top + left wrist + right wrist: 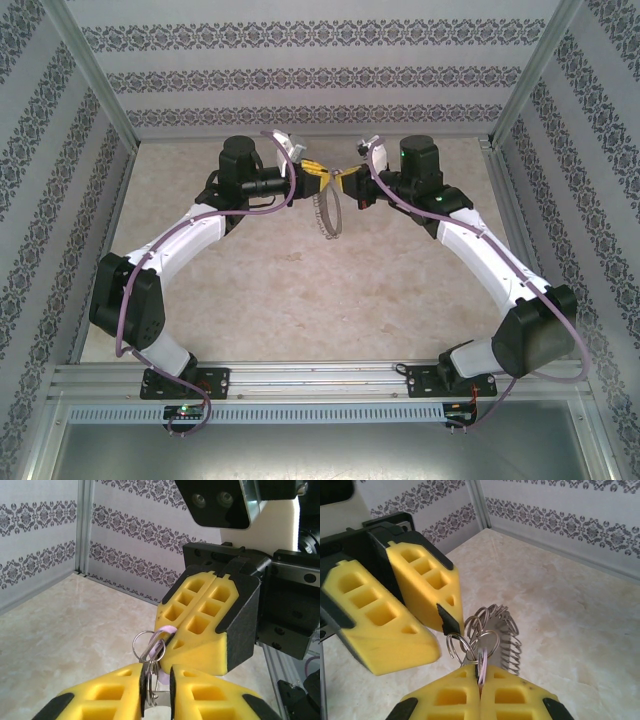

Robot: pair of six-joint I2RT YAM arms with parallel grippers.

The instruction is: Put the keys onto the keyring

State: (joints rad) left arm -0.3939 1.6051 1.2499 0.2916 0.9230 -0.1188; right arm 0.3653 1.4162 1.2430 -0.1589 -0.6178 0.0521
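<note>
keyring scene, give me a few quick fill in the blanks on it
1. The right pincer is shut on the lilac-headed ___.
2. The left pincer's fingers are ___ in colour.
3. The keyring dangles above the marbled ___.

Missing words: key; yellow; table.
</note>
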